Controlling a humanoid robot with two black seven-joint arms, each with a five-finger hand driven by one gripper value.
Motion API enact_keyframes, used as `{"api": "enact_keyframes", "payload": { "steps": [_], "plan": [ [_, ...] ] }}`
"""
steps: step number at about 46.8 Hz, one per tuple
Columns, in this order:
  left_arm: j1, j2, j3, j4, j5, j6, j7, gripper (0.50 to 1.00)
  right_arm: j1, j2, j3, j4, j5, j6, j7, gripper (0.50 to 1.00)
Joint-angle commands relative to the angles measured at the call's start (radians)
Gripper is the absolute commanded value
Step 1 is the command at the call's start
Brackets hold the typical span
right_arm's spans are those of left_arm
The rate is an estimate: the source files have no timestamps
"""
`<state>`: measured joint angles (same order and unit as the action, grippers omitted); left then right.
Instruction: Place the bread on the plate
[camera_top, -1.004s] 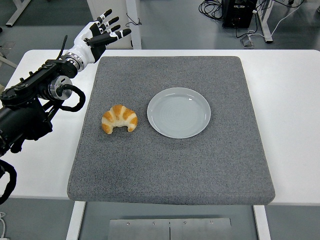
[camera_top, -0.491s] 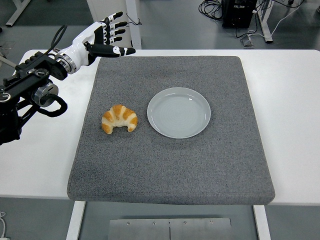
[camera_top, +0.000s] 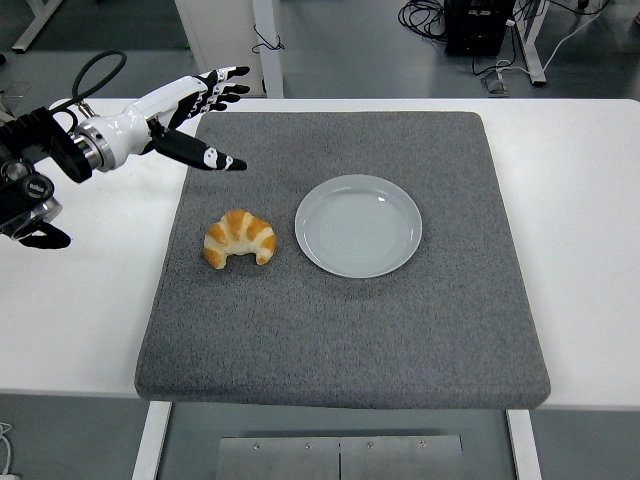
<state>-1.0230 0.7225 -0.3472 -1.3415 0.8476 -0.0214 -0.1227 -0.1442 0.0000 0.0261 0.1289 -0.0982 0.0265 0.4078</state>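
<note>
A golden croissant (camera_top: 239, 238) lies on the grey mat (camera_top: 340, 330), just left of an empty pale grey plate (camera_top: 358, 225). My left hand (camera_top: 205, 118), white with black fingertips, hovers over the mat's far left corner, above and behind the croissant. Its fingers are spread and hold nothing, with the thumb (camera_top: 210, 158) pointing toward the plate. The black forearm enters from the left edge. My right arm does not show.
The grey mat covers most of the white table (camera_top: 590, 250). Bare table strips run along both sides. Beyond the far edge stand table legs and cables on the floor.
My left hand has swung right and downward toward the croissant while the forearm drew back to the left edge. Croissant and plate have not moved.
</note>
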Motion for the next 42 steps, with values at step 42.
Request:
{"api": "enact_keyframes", "payload": {
  "steps": [42],
  "plan": [
    [0.119, -0.075, 0.117, 0.024, 0.487, 0.084, -0.009, 0.969, 0.0, 0.0, 0.0, 0.0, 0.0, 0.0, 0.0, 1.0]
  ]
}}
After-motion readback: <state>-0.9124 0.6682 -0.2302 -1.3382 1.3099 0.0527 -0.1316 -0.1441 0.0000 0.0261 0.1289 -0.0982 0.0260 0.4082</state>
